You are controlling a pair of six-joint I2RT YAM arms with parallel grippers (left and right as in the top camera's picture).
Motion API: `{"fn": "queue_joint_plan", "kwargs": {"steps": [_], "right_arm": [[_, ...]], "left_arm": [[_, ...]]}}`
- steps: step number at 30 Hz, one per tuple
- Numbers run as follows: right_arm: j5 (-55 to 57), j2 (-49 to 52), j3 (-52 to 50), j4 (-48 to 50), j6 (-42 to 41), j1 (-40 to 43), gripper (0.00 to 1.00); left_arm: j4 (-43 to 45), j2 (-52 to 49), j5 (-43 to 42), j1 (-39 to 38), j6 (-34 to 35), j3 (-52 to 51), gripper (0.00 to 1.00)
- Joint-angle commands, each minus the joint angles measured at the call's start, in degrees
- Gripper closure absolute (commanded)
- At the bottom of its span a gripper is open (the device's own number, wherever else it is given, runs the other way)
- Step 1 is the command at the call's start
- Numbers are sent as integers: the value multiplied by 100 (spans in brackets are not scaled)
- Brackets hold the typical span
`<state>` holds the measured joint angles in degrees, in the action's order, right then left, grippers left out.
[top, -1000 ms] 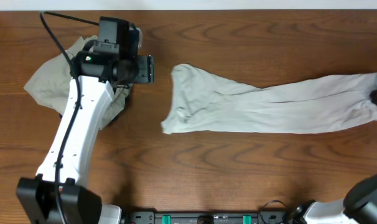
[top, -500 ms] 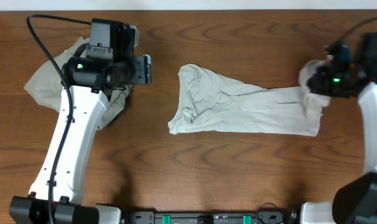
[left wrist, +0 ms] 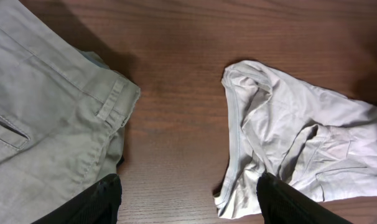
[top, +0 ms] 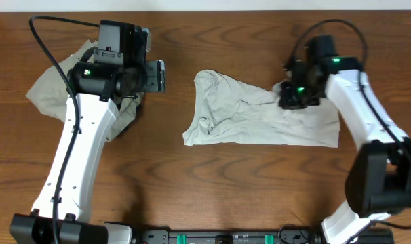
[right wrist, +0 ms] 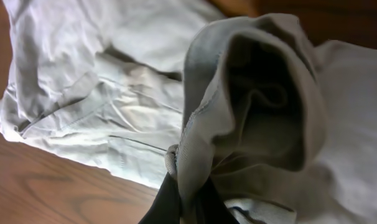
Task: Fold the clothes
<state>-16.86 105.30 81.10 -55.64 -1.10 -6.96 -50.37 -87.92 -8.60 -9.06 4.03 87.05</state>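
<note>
Well, on my screen the right claw (right wrist: 183, 208) is pressed together on a gathered edge of the pale trousers (right wrist: 107, 93). In the right wrist view the hem rises out from between the dark fingers (right wrist: 158, 213) and makes a hollow fold just above them. From overhead, this claw sits over the right half of the pale trousers, and the fabric it pinches is doubled back over the lower layer. The pale trousers lie as a long wrinkled band in the middle of the wooden table (top: 226, 190), their rounded end toward the left and a straight edge at the right.

The left claw (left wrist: 188, 190) is spread wide and holds nothing; I see bare wood between its two fingers. It hovers between the two garments: the khaki trousers (left wrist: 45, 118), with a stitched waistband, are at its left and the pale trousers at its right, and these two are well apart. In the overhead view the khaki trousers lie crumpled at the far left, partly under the left arm.
</note>
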Motion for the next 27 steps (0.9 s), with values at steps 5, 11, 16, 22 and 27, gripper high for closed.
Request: {"fn": "queue_joint_plan", "kwargs": {"steps": [5, 11, 16, 22, 27], "right_arm": [[2, 114, -35, 190, -507, -793, 99], [79, 118, -35, 378, -927, -1082, 86], [-566, 116, -33, 584, -861, -1082, 76], [-1327, 109, -33, 669, -422, -730, 80], [-2, 111, -33, 321, -1008, -393, 90]], "left_arm": [[-15, 83, 72, 11, -144, 74, 28], [-15, 83, 72, 11, -144, 74, 28], [-15, 81, 72, 11, -146, 74, 28], [-20, 81, 72, 11, -146, 74, 28], [-17, 81, 72, 11, -168, 74, 28]]}}
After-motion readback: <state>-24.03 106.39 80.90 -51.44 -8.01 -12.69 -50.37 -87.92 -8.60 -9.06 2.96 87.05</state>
